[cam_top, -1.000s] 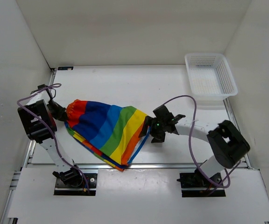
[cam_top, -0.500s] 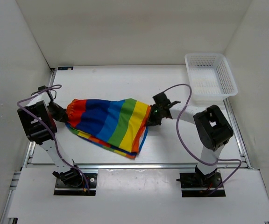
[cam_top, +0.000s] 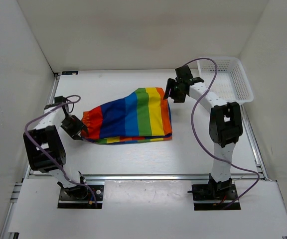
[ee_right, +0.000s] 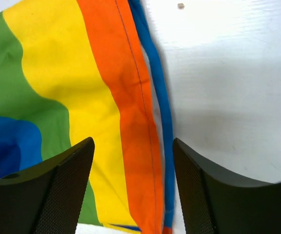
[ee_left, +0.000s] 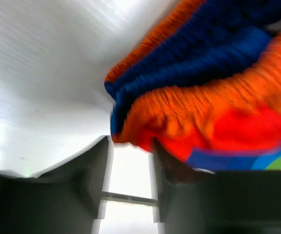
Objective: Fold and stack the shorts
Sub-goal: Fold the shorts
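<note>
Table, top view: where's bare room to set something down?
Free: back-left strip between shorts and rear wall; near strip along their hem; patch between shorts and right arm. Crowded: shorts' ends, at left gripper and right gripper; basket corner.

Left wrist: shorts point(ee_left: 213, 112) blurred, cut off right (seams unreadable)
Right wrist: shorts cropped left and bottom
Top view: left gripper point(cam_top: 79, 129) fingertips too small

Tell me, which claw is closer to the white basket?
Right. Right gripper sits just left of the basket; left gripper is far across, at the waistband of the shorts.
</note>
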You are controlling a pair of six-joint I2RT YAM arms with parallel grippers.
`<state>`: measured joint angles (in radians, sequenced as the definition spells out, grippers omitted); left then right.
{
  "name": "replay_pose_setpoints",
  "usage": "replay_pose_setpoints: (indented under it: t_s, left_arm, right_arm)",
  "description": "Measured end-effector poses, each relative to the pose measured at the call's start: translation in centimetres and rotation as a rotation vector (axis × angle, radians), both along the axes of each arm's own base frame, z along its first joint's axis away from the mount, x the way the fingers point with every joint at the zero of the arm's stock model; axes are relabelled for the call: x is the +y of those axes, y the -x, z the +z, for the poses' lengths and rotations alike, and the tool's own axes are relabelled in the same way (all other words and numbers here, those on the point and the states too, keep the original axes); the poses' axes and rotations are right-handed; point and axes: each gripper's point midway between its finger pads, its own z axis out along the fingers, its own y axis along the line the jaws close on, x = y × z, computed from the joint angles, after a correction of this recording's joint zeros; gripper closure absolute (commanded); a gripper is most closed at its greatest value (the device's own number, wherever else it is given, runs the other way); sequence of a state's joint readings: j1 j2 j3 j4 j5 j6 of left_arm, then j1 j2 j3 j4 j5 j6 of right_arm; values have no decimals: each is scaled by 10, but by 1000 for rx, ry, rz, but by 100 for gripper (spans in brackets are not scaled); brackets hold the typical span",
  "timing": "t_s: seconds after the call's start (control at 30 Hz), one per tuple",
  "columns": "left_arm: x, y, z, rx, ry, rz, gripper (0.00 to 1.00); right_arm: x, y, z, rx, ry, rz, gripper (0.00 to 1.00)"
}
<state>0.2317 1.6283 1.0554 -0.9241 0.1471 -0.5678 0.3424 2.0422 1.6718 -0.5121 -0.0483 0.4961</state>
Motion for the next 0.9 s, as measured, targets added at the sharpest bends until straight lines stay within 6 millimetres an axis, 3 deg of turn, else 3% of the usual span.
replay_pose_setpoints:
  t_s: [0.07, 0.2, 0.23, 0.27, 0.37, 0.47, 0.67, 0.73, 0.87, 0.9]
  left_arm:
    - [1, -1, 11, -37, -10, 0, 36]
    - [4, -4, 34, -99, -35, -5, 35]
    - [4, -5, 38, -111, -41, -7, 35]
    - [5, -7, 42, -122, -49, -6, 21]
    - [7, -7, 44, -131, -61, -17, 19]
    - [8, -7, 36, -119, -61, -26, 15]
    - [7, -4, 0, -41, -40, -39, 38]
    - [7, -4, -10, -15, -31, -39, 46]
    - [7, -7, -20, -1, -22, -43, 70]
    - [7, -7, -20, -2, -22, -40, 80]
  right_arm:
    - [-5, 6, 9, -9, 19, -9, 29]
    - [-16, 33, 41, -41, 30, -42, 48]
    - [-18, 43, 50, -51, 21, -49, 48]
    - [-20, 55, 59, -57, 10, -58, 48]
    - [-21, 92, 72, -56, -46, -82, 36]
    - [-16, 134, 52, 21, -118, -100, 26]
    - [-14, 198, -16, 276, -159, -180, 26]
    - [-14, 204, -23, 310, -175, -210, 26]
    - [-7, 198, -28, 318, -222, -256, 21]
    - [-5, 195, -30, 317, -235, -264, 21]
